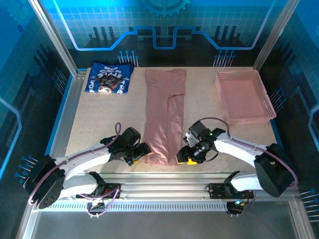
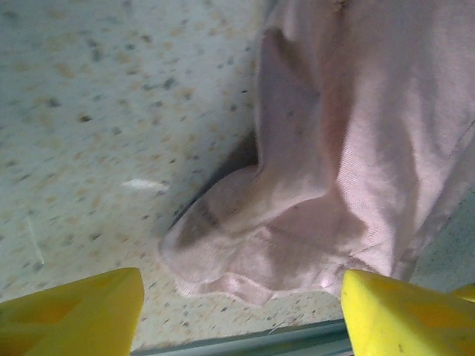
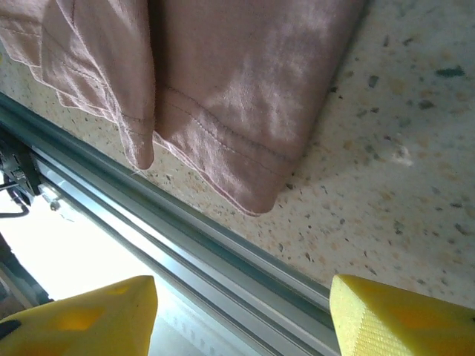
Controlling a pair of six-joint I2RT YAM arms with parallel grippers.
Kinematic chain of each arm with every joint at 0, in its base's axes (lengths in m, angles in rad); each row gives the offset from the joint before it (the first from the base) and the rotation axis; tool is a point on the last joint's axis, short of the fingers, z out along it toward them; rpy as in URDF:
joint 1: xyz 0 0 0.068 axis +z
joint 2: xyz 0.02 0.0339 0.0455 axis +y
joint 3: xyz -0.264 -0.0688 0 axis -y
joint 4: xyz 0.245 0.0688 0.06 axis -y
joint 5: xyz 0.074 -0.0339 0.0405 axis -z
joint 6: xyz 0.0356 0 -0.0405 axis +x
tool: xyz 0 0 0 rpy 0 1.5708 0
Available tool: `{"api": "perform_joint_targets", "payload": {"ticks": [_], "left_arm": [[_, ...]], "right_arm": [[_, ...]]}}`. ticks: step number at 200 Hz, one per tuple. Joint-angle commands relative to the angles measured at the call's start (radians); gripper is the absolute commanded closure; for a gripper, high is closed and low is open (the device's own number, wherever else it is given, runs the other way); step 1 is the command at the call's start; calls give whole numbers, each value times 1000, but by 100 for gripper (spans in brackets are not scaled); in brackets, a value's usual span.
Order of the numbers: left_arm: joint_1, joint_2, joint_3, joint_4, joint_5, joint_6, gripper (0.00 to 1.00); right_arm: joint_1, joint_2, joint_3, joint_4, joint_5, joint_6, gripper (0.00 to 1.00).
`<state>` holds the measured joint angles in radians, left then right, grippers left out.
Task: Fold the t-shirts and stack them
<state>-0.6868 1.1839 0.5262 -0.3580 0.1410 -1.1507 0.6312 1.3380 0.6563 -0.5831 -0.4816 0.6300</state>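
The navy blue cloth t-shirt with white and red print [image 1: 108, 78] lay folded small at the far left corner of the speckled table [image 1: 99, 119], so 1 shirt looked done. The dusty pink cloth t-shirt [image 1: 164, 114] lay in the middle as 1 long strip, sides folded in. Its bottom hem was right by the near metal rail [image 3: 223, 274]. It looked about half folded. It had to be folded end to end, then stacked with the blue one.

The left gripper [image 2: 239, 311] sat at the hem's left corner and the right gripper [image 3: 241, 311] at its right corner. Both had their yellow fingers spread wide and held nothing.

Bare table lay on both sides of the strip. The pink plastic lattice basket [image 1: 244, 95] stood well apart at the far right. The rail left little room to dip low by the hem.
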Motion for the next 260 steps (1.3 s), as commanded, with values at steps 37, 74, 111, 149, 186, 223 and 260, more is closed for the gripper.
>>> {"api": "perform_joint_targets", "payload": {"ticks": [37,74,111,149,186,223,260], "left_arm": [[9,129,-25,196,84,58,42],[5,153,-23,216,104,57,56],[3,98,-42,163,99,61,69],[4,55,-69,131,88,53,76],[4,80,-57,137,101,63,88],[5,69,-58,130,108,68,99],[3,40,-22,44,102,111,100]], "right_arm": [[71,136,34,100,-11,32,36],[115,224,82,117,15,52,40],[117,261,114,121,54,82,48],[118,307,173,101,49,83,51],[120,354,225,51,46,79,62],[118,351,272,-5,66,72,91],[125,308,281,-116,60,41,100]]}}
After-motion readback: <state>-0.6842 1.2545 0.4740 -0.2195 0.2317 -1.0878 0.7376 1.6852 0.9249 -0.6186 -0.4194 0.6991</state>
